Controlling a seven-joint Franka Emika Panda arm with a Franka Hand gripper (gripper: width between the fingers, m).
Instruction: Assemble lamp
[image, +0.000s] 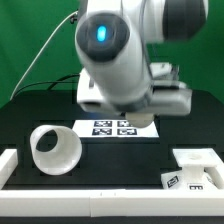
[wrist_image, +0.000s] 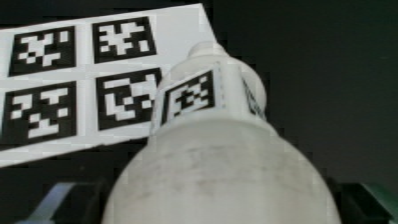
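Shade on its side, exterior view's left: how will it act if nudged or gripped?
The shade lies on its side, round and tapered, so a push would probably roll it in a curve. Hollow, so likely light for its size. Its matte wall looks rigid, probably not slippery.

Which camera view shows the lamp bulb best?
The wrist view. The bulb fills much of that picture, with the tag on its stem clear, in front of the marker board. In the exterior view the robot arm covers the middle, and the bulb there is small and partly hidden.
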